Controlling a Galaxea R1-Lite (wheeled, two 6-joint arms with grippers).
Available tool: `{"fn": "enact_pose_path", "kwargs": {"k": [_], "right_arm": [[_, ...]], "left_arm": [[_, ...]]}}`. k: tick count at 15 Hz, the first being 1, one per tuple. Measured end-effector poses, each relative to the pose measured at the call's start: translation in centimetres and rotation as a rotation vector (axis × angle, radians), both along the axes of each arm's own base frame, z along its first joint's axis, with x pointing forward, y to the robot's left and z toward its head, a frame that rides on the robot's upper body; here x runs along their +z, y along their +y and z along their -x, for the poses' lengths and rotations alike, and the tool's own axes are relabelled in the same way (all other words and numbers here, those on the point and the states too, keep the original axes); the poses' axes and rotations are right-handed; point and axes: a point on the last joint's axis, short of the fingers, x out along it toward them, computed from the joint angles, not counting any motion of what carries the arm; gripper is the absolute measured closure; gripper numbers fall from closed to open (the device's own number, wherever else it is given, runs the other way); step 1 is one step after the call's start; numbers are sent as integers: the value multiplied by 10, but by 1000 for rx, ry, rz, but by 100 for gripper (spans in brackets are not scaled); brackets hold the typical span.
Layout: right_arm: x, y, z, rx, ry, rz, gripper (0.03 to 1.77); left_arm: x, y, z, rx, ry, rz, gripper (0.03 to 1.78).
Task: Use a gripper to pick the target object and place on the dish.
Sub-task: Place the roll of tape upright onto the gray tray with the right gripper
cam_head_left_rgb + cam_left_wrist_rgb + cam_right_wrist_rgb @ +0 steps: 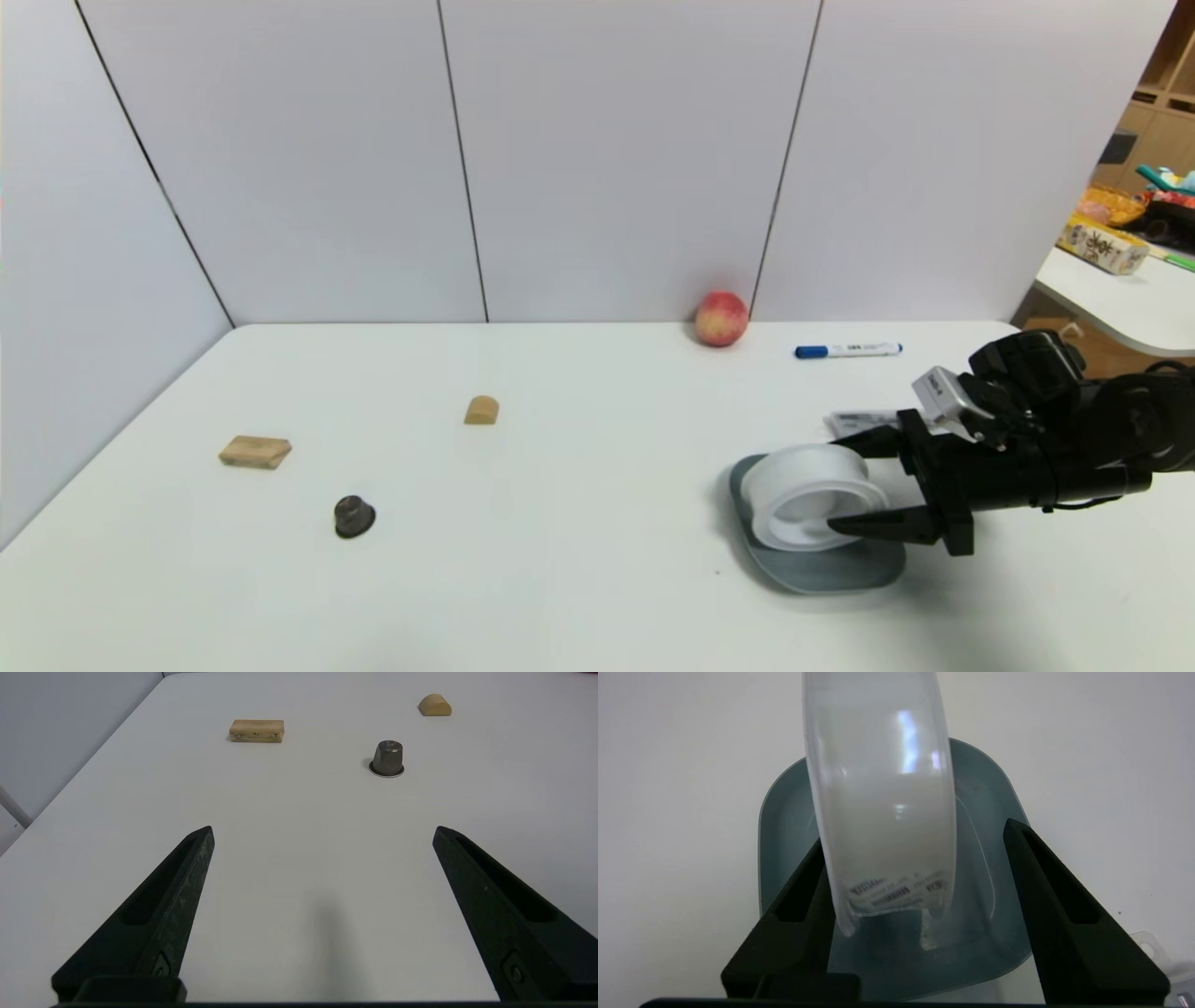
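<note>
So the left gripper (322, 833) is hanging over the near left part of the white table (560, 579), fingers spread wide with nothing between them.

Over on the right is the grey-blue tray (826, 571), lying flat. The white tub (810, 474) is over it, tipped on its side with its open mouth angled toward the near side. I can't tell if its weight is fully on the tray. The right gripper (831, 483) reaches in from the right with its fingers apart and the tub between them, one finger close up against it and the other with a visible gap. Can't say for sure whether the close one is touching.

As for the other stuff, a dark metallic capsule (354, 516) sits on the left side, well apart from the tray. A bit farther back is a wooden block (256, 452), then a half-round wooden piece (482, 411) nearer the middle. A clear case (864, 423) is just past the tray, partly hidden by the right gripper, so that's the closest thing in the way. Behind that lies a marker (848, 351) with a blue cap, and farther left the red-yellow apple (721, 318) is near the pale wall panels (616, 159). Off beyond the right end there's another table (1120, 299) with a patterned box (1103, 245) on it
</note>
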Motion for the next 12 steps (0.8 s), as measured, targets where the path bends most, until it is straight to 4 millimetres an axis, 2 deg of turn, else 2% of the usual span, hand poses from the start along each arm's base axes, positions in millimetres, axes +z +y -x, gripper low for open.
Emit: {"fn": "enact_pose_path", "kwargs": {"k": [3,6,9,12], "right_arm": [[4,-3,-2,-12,-8,-2,44],[15,-18,4,-66,-25,-1,33],[32,-37,18,-138,-47,2,26],[49,-55,39,-220,-57,4,20]], "left_arm": [[0,0,0,0,0,0,12],[0,0,0,0,0,0,12],[0,0,0,0,0,0,12],[0,0,0,0,0,0,12]]}}
